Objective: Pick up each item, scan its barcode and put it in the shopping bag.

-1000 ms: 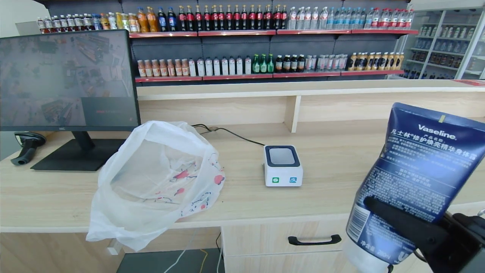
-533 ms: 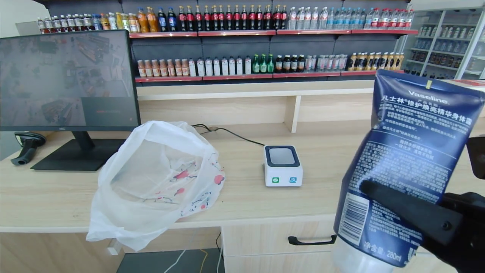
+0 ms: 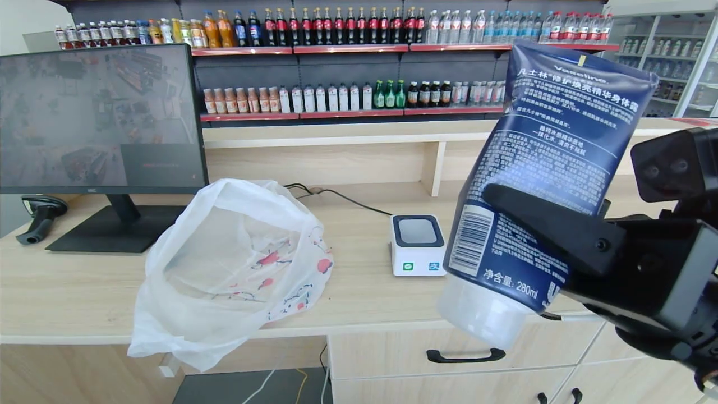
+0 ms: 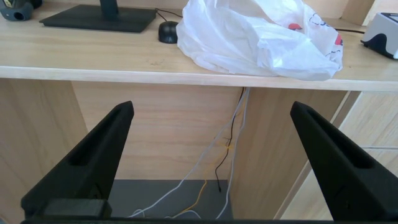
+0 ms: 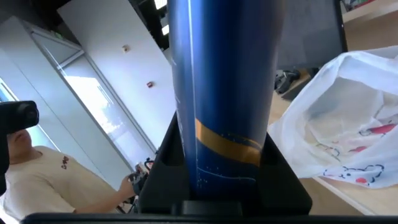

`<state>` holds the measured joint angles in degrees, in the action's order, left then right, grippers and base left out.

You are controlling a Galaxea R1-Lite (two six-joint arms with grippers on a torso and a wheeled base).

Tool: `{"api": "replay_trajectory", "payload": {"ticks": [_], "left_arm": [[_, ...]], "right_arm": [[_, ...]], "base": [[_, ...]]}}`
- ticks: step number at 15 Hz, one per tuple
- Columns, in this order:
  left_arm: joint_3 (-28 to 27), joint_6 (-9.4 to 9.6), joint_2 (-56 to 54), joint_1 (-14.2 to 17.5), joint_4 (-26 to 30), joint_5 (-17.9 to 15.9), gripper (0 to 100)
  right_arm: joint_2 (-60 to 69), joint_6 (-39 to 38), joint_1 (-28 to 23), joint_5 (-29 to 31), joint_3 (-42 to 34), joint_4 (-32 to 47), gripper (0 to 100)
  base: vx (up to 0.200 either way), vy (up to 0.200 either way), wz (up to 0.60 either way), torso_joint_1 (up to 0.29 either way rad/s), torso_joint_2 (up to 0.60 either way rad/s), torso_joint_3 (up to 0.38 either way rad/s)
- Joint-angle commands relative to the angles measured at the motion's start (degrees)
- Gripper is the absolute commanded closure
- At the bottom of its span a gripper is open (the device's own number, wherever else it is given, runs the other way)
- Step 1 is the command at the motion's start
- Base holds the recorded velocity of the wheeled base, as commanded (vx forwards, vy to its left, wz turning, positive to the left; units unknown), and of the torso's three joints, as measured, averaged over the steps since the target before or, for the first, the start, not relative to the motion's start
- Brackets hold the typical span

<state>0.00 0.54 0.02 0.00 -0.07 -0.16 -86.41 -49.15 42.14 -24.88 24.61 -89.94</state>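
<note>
Jaws: right gripper [image 3: 496,197] pinches blue lotion tube [image 3: 561,112]; left gripper [image 4: 211,112] spread.
Tube tilted, cap down, right of frame.

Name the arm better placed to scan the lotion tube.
Right: the right tool grips the tube near the scanner; the left tool is held open, empty, in front of the counter.

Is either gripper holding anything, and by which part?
Right gripper grips the blue lotion tube across its lower body, above the white cap. Left gripper is open, empty.
</note>
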Motion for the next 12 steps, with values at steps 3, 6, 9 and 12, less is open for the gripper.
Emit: {"api": "replay_trajectory", "payload": {"ticks": [3,6,9,12], "left_arm": [[0.00,-0.01,-0.02,0.00,-0.01,-0.02,0],[0.00,0.08,-0.02,0.00,-0.01,-0.02,0],[0.00,-0.01,-0.02,0.00,-0.01,-0.02,0],[0.00,-0.01,-0.02,0.00,-0.01,0.07,0]], "right_arm": [[-0.34,-1.74,1.10,-0.08,1.31,-0.06,100],[-0.17,-2.09,2.24,0.01,1.23,-0.06,100],[-0.34,-2.09,2.68,-0.08,1.31,-0.06,100],[-0.34,-2.00,2.68,0.01,1.31,-0.06,100]], "base": [[0.000,0.000,0.00,0.000,0.00,0.000],[0.000,0.000,0.00,0.000,0.00,0.000],[0.000,0.000,0.00,0.000,0.00,0.000],[0.000,0.000,0.00,0.000,0.00,0.000]]}}
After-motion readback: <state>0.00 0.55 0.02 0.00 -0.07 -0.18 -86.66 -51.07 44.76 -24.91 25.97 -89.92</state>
